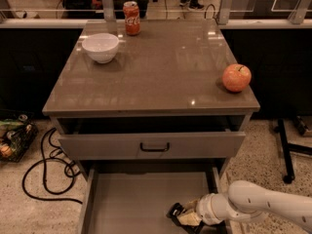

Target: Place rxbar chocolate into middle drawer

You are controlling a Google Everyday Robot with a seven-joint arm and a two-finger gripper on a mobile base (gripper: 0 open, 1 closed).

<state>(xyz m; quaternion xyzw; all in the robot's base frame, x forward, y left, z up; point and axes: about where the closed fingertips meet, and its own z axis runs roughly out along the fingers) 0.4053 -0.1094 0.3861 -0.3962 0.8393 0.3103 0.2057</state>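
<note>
The middle drawer [131,199] is pulled out at the bottom of the camera view, showing a plain grey floor and thin side walls. My gripper [184,216] reaches in from the right, low over the drawer's front right part. It is opening around the rxbar chocolate [174,211], a small dark wrapper that sticks out to the left of the gripper's tip. Whether the bar touches the drawer floor I cannot tell.
Above it, the top drawer [153,145] with a black handle stands slightly pulled out. On the cabinet top are a white bowl [100,47], a red soda can [131,17] and an apple [237,77]. Black cables [46,172] lie on the floor at left.
</note>
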